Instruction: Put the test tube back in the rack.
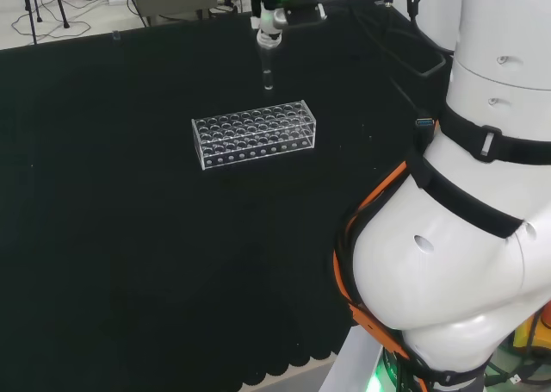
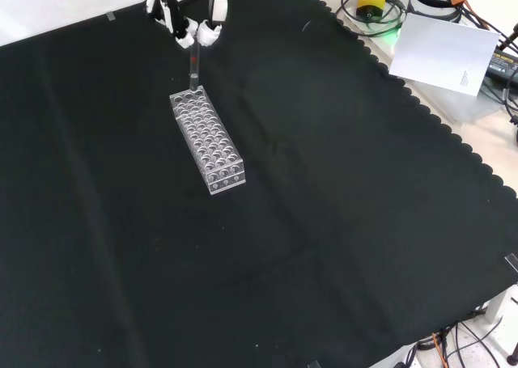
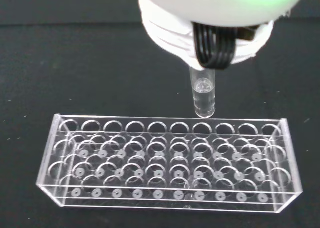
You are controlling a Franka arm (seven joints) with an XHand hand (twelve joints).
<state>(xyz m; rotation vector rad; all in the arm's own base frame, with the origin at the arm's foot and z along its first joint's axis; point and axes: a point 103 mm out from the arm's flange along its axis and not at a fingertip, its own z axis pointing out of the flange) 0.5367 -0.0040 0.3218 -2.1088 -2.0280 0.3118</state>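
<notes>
A clear plastic rack (image 1: 254,133) with several rows of holes lies on the black cloth. The same rack (image 2: 207,139) runs lengthwise in the front view, and the rack (image 3: 170,160) is close in the wrist view. The hand (image 1: 272,26) hangs above and beyond it, fingers pinching a clear test tube (image 1: 268,69) upright. In the front view the hand (image 2: 190,16) holds the test tube (image 2: 193,70) over the rack's far end. In the wrist view the test tube (image 3: 203,93) ends just above the rack's edge row, and the hand (image 3: 200,42) is blurred.
Black cloth spreads wide around the rack. The arm's white links (image 1: 482,194) stand at the head view's right. A white sheet (image 2: 441,48) and cables lie past the cloth's scalloped edge in the front view.
</notes>
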